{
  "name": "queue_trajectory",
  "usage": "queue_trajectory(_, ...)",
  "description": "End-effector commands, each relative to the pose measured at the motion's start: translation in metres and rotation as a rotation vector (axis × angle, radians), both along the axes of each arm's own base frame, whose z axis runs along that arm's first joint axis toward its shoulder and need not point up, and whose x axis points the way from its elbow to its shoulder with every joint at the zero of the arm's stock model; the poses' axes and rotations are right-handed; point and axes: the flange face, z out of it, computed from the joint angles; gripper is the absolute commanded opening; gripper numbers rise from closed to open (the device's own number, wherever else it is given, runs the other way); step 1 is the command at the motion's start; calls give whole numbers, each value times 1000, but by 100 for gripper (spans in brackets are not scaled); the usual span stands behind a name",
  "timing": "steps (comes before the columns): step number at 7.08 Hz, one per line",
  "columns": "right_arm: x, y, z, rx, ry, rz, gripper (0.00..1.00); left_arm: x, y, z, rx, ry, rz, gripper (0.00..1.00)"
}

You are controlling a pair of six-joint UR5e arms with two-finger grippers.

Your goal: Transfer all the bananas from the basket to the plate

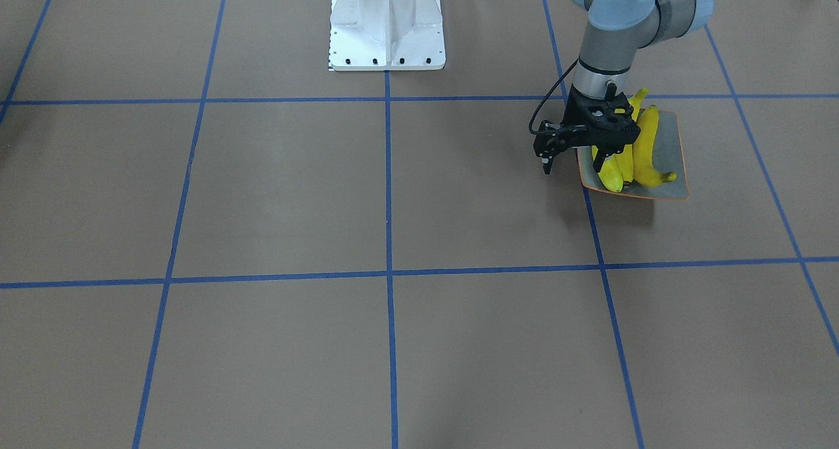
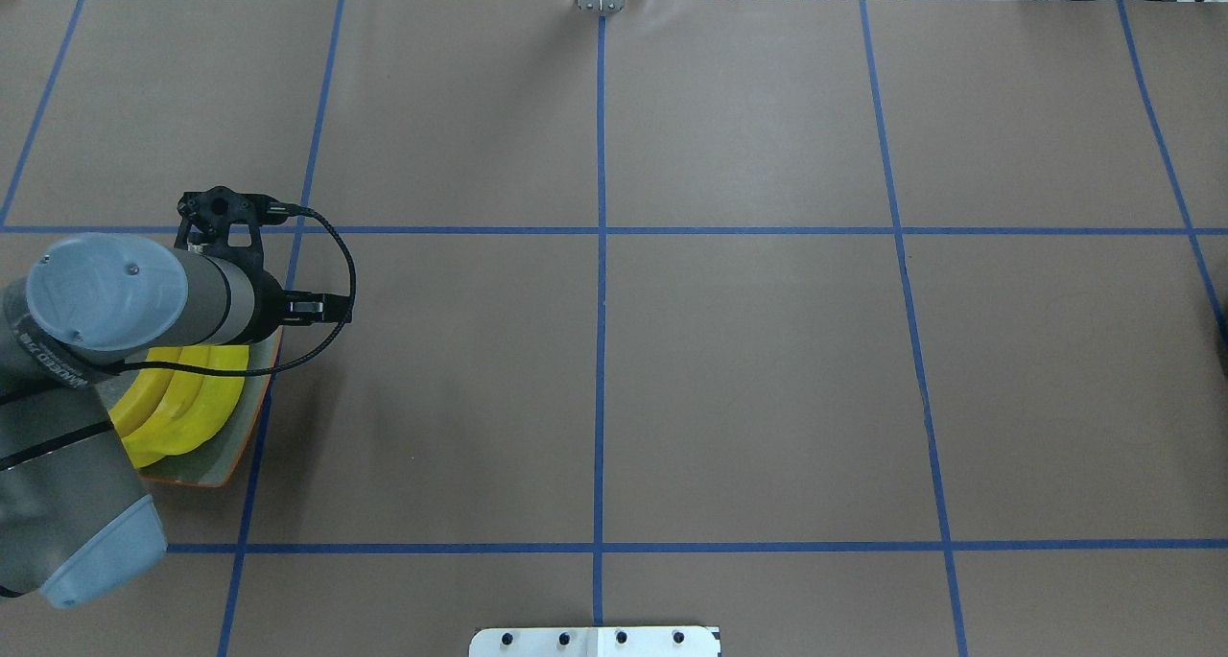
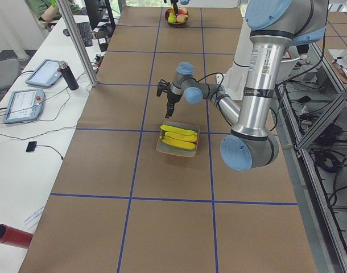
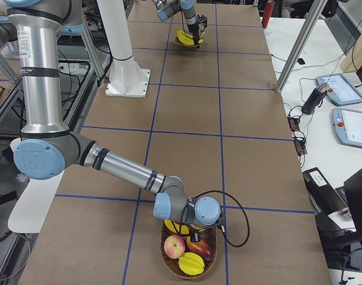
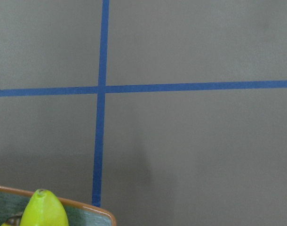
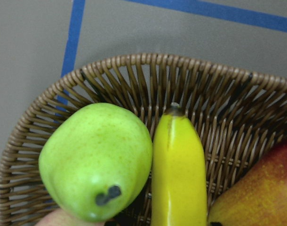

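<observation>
Brown paper crossed with blue tape lines is covering the worktop (image 2: 748, 388), and most of it is lying bare across the middle and right of the overhead view. The robot's white pedestal (image 1: 387, 26) is standing at the top centre of the front-facing view, well apart from the fruit.

The plate (image 2: 238, 417) is sitting at the left of the overhead view, with its right rim just beside a tape line. Three bananas (image 2: 177, 403) are lying on it side by side, touching one another. The left hand (image 3: 168, 108) is hanging above the plate's far side, clear of plate and fruit. Its wrist camera is looking down on a tape crossing, with only a plate corner and one banana tip showing at the lower left. Its fingers are standing wide apart.

The basket (image 6: 134, 70) is sitting at the bottom centre of the right-side view, well apart from the plate, which is showing small at the top of that frame. The right hand (image 4: 193, 230) is hovering low over the basket. In the right wrist view one banana (image 6: 179, 165) is lying in the basket, its stem pointing up the frame. It is pressing against a green pear (image 6: 96, 160) on its left, with a red-and-yellow fruit (image 6: 256, 188) at the lower right. The fingers of this hand are not showing clearly, but they are partly apart.
</observation>
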Motion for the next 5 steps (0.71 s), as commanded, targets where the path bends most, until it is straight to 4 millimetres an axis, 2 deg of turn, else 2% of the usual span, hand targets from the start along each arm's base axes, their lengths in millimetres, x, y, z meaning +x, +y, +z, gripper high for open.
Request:
queue_trajectory(1,0,4,4,-19,-1,6,74,1,-1,2,-2,-4,0,100)
queue_trajectory(3,0,5,5,-45,3,21,73,2,0,2,-2,-4,2,100)
queue_trajectory(4,0,5,4,-47,3,21,66,2,0,2,-1,-4,3,100)
queue_trajectory(5,0,4,4,-45,3,21,39,2,0,2,-1,-4,3,100)
